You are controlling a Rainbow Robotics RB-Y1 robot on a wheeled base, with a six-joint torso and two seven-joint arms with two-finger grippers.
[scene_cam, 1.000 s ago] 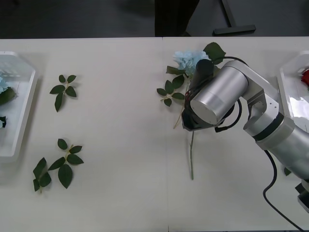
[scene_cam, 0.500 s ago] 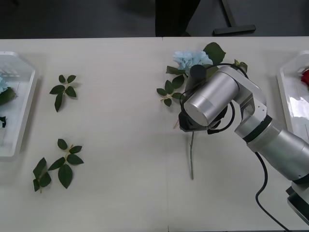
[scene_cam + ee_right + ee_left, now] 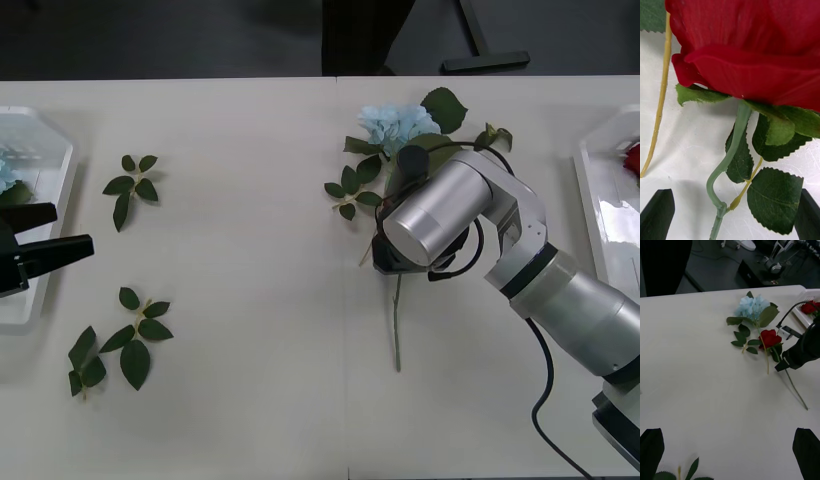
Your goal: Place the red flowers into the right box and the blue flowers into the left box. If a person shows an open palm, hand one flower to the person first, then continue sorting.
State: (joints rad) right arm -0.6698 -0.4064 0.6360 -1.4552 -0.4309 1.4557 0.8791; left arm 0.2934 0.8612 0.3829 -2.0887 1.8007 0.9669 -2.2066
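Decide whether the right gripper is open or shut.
Open: the right gripper has its black fingers at both corners, apart, straddling the red rose stem.

Even overhead light, soft shadows

Flowers and boxes on the tabletop

My rose (image 3: 769, 338) lies mid-table beside the blue flower (image 3: 396, 124); white boxes (image 3: 40, 225) (image 3: 600, 205) sit at opposite edges.
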